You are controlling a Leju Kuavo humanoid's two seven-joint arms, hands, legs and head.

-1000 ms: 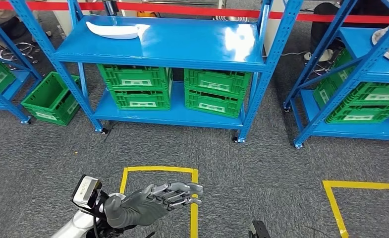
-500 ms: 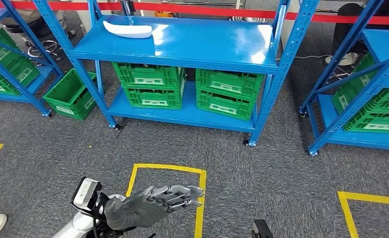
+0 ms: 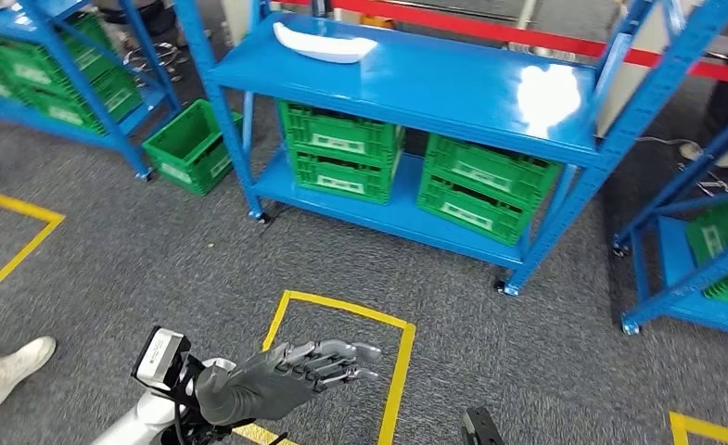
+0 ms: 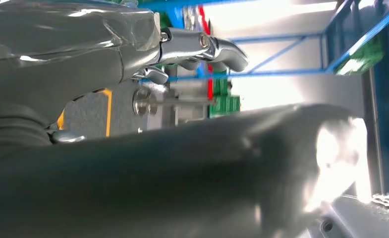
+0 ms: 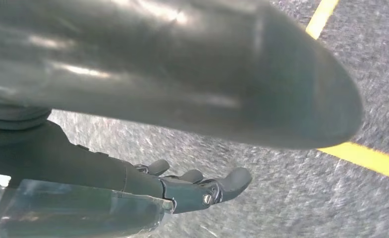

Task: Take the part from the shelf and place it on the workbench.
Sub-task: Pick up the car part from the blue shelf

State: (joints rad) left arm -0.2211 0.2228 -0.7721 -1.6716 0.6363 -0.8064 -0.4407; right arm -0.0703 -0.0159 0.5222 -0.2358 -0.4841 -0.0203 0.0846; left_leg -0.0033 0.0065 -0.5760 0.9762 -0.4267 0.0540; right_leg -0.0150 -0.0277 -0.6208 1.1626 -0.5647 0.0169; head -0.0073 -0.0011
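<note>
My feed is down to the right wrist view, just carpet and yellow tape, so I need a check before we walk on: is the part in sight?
Observer: Yes. The white part lies on the top level of the blue shelf, near its left end in the head view.
Operator: Is the left hand carrying anything?
Observer: No. The left hand is held out above the floor, fingers extended, with nothing in it.
Operator: What is below the part?
Observer: Stacked green crates on the shelf's lower level.

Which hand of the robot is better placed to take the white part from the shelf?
Probably the left. The left hand is raised in front with fingers apart, and the white part lies on the shelf top toward the left. The right hand hangs over the floor.
</note>
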